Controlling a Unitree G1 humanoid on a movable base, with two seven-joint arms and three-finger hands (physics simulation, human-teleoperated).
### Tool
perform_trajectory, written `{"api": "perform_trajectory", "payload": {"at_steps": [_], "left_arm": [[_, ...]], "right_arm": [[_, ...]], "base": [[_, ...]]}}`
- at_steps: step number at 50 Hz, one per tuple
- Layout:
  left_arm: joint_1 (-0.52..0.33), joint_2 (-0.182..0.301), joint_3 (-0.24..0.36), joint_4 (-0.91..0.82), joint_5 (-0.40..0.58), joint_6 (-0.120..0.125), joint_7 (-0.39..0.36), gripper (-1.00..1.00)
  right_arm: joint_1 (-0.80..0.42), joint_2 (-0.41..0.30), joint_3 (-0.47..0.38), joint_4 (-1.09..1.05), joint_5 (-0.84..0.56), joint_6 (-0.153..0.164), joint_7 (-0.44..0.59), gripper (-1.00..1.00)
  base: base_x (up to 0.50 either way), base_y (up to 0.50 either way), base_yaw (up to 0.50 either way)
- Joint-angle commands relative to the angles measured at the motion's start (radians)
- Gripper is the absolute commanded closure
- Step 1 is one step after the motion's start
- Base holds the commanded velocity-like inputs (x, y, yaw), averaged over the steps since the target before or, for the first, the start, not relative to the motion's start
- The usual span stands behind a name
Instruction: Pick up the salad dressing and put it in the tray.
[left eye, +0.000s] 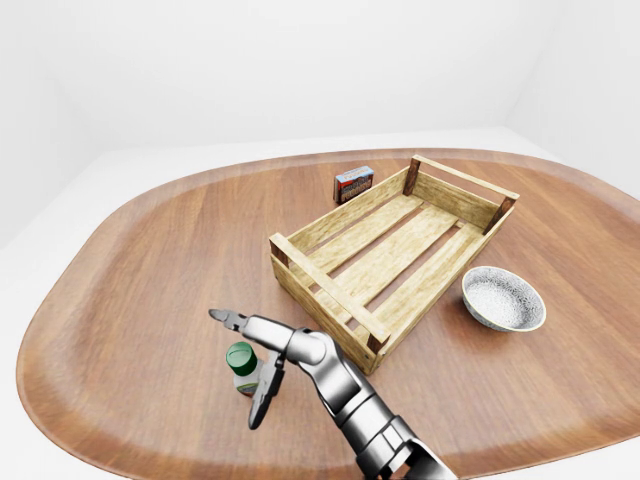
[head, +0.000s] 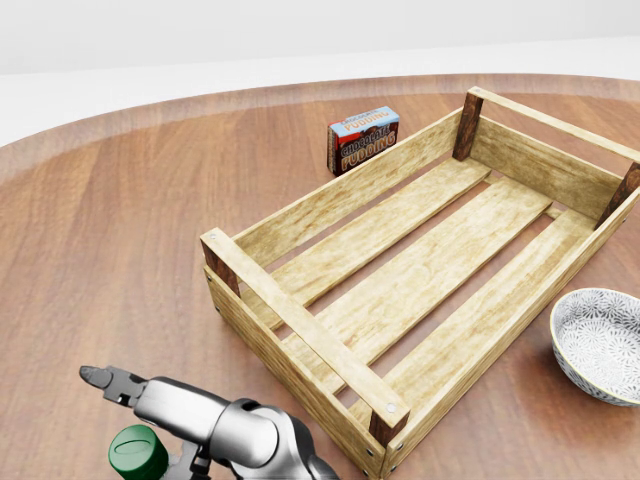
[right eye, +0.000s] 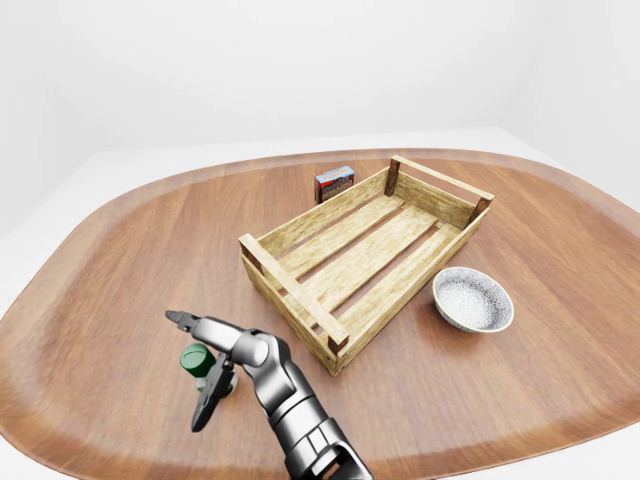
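The salad dressing (left eye: 240, 356) is a small bottle with a green cap. It stands upright on the wooden table near the bottom left of the left-eye view. My right hand (left eye: 236, 368) reaches in from the bottom edge. Its fingers are spread, one above the bottle and one below it, and do not close round it. The tray (left eye: 325, 287) is a slatted wooden crate, empty, just to the right of the hand and above it. My left hand is not in view.
A chocolate pudding box (head: 363, 138) stands against the tray's upper left wall. A grey patterned bowl (left eye: 503, 298) sits to the right of the tray. The oval table (left eye: 150, 260) ends close below the bottle.
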Motion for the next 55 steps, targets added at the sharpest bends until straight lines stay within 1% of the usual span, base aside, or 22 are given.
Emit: {"api": "perform_trajectory", "payload": {"at_steps": [1, 5, 10, 11, 12, 13, 14, 16, 18, 21, 23, 27, 28, 34, 38, 43, 44, 45, 48, 49, 52, 55], "left_arm": [[0.001, 0.007, 0.008, 0.007, -0.01, 0.0, 0.001, -1.0], [0.002, 0.015, 0.023, 0.006, -0.024, 0.0, 0.002, -1.0], [0.005, 0.013, 0.021, 0.009, -0.025, 0.0, 0.003, -1.0], [0.004, 0.011, 0.017, 0.01, -0.023, 0.0, 0.004, -1.0], [0.004, 0.011, 0.016, 0.009, -0.023, 0.0, 0.005, -1.0], [0.004, 0.011, 0.015, 0.008, -0.024, 0.0, 0.005, -1.0], [0.004, 0.01, 0.014, 0.008, -0.022, 0.0, 0.005, -1.0], [0.005, 0.007, 0.01, 0.016, -0.016, 0.0, 0.001, -1.0], [0.005, 0.004, 0.007, 0.016, -0.017, 0.0, 0.002, -1.0], [0.005, -0.002, -0.004, 0.004, -0.012, 0.0, 0.004, -1.0], [0.002, -0.004, -0.013, 0.001, -0.006, 0.0, 0.006, -1.0], [0.001, -0.006, -0.016, -0.001, -0.002, 0.0, 0.004, -1.0], [0.002, -0.006, -0.014, 0.001, -0.001, 0.0, 0.002, -1.0], [0.005, -0.008, -0.006, 0.011, 0.003, 0.0, -0.007, -1.0], [0.004, -0.014, -0.02, 0.01, 0.011, 0.0, -0.006, -1.0], [0.002, -0.019, -0.031, 0.006, 0.018, 0.0, -0.008, -1.0], [0.002, -0.019, -0.03, 0.007, 0.018, 0.0, -0.009, -1.0], [0.001, -0.019, -0.029, 0.005, 0.017, 0.0, -0.009, -1.0], [0.001, -0.019, -0.03, 0.006, 0.018, 0.0, -0.009, -1.0], [0.002, -0.019, -0.029, 0.007, 0.018, 0.0, -0.011, -1.0], [0.003, -0.019, -0.025, 0.011, 0.016, 0.0, -0.013, -1.0], [0.002, -0.023, -0.035, 0.01, 0.021, 0.0, -0.012, -1.0]], "right_arm": [[-0.119, 0.0, -0.057, 0.229, 0.0, -0.035, 0.029, -1.0], [-0.169, 0.0, -0.083, 0.314, 0.001, -0.064, 0.01, -1.0], [-0.225, 0.0, -0.112, 0.416, 0.002, -0.098, -0.01, -1.0], [-0.23, 0.0, -0.116, 0.431, 0.003, -0.098, -0.005, 1.0], [-0.228, 0.0, -0.114, 0.436, 0.001, -0.092, 0.017, 1.0], [-0.224, 0.0, -0.111, 0.438, -0.008, -0.1, 0.011, 1.0], [-0.224, 0.0, -0.115, 0.435, -0.009, -0.101, 0.006, 1.0], [-0.216, 0.0, -0.118, 0.409, -0.007, -0.092, 0.013, 1.0], [-0.206, 0.0, -0.116, 0.395, -0.008, -0.09, 0.009, 1.0], [-0.18, 0.0, -0.109, 0.37, -0.009, -0.096, 0.009, 1.0], [-0.179, 0.0, -0.112, 0.373, -0.003, -0.103, 0.002, 1.0], [-0.181, 0.0, -0.109, 0.374, -0.003, -0.105, -0.001, 1.0], [-0.183, 0.0, -0.111, 0.373, -0.001, -0.099, 0.001, 1.0], [-0.187, 0.0, -0.111, 0.364, -0.002, -0.096, -0.003, 1.0], [-0.206, 0.0, -0.125, 0.374, 0.017, -0.104, -0.016, 1.0], [-0.211, 0.0, -0.131, 0.338, 0.049, -0.096, -0.018, 1.0], [-0.214, 0.0, -0.135, 0.325, 0.061, -0.089, -0.014, 1.0], [-0.22, 0.0, -0.139, 0.299, 0.077, -0.071, -0.007, 1.0], [-0.237, 0.0, -0.14, 0.269, 0.108, -0.043, 0.002, 1.0], [-0.238, 0.0, -0.135, 0.234, 0.115, -0.017, 0.017, 1.0], [-0.238, 0.0, -0.129, 0.153, 0.142, 0.024, 0.046, 1.0], [-0.238, 0.0, -0.11, 0.08, 0.148, 0.024, 0.062, 1.0]], "base": [[0.0, 0.0, 0.0], [0.0, 0.0, 0.0], [0.0, 0.0, 0.0], [0.0, 0.0, 0.0], [0.0, 0.0, 0.0], [0.0, 0.0, 0.0], [0.0, 0.0, 0.0], [0.0, 0.0, 0.0], [0.0, 0.0, 0.0], [0.0, 0.0, 0.0], [0.0, 0.0, 0.0], [0.0, 0.0, 0.0], [0.0, 0.0, 0.0], [0.0, 0.0, 0.0], [0.0, 0.0, 0.0], [0.0, 0.0, 0.0], [0.0, 0.0, 0.0], [0.0, 0.0, 0.0], [0.0, 0.0, 0.0], [0.0, 0.0, 0.0], [0.0, 0.0, 0.0], [0.0, 0.0, 0.0]]}}
